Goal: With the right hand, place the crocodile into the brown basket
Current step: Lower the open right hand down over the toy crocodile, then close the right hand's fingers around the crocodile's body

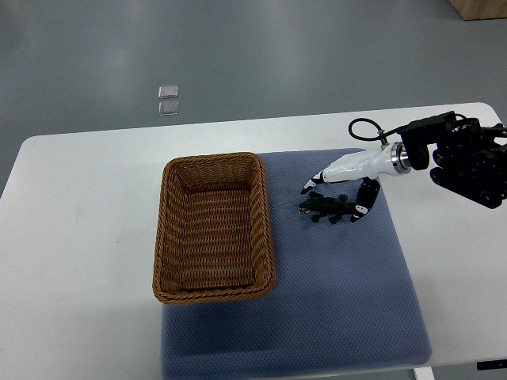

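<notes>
The right robot hand [346,169], white with black fingertips, reaches in from the picture's right edge on a black arm [473,162], and a black cable [364,127] loops above its wrist. Its fingers [310,184] are spread and point down toward the left, and the thumb [363,207] hangs apart from them on the right. It holds nothing. The dark green toy crocodile [325,208] lies flat just under the hand, in the gap between fingers and thumb. The thumb tip is right at one end of it; whether they touch cannot be told. The crocodile rests on a blue-grey mat [341,309] that covers the right-hand middle of the white worktop [79,237]. To the crocodile's left, near it but apart, stands the brown wicker basket [214,161], rectangular, with its long side running away from the robot. Nearly all of it sits on the mat, and nothing lies inside it. Beyond the far edge of the worktop is a grey floor [317,47] with two small clear squares [168,100] lying on it, one just behind the other.
</notes>
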You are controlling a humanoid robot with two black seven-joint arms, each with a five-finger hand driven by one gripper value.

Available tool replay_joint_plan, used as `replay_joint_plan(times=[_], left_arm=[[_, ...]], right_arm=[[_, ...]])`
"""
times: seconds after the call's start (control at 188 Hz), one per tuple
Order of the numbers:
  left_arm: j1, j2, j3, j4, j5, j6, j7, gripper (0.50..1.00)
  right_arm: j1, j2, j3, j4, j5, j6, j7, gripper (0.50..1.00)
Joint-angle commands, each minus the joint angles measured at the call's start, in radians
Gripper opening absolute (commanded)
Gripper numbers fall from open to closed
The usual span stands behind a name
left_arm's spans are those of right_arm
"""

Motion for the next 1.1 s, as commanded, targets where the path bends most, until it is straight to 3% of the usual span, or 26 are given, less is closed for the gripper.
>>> replay_joint_plan(times=[0.0,0.393,0.727,1.093], left_arm=[[0.0,0.0,0.0,0.0,0.0,0.0,0.0,1.0],[0.0,0.0,0.0,0.0,0.0,0.0,0.0,1.0],[0.0,0.0,0.0,0.0,0.0,0.0,0.0,1.0],[0.0,0.0,0.0,0.0,0.0,0.0,0.0,1.0]], right_arm=[[-0.005,0.0,0.001,-0.002,-0.001,-0.007,0.0,0.924],[-0.029,0.0,-0.001,-0.012,-0.001,-0.06,0.0,0.909],[-0.034,0.0,0.001,-0.012,-0.001,-0.062,0.0,0.756],[-0.025,0.005,0.002,-0.012,0.001,-0.062,0.0,0.654]])
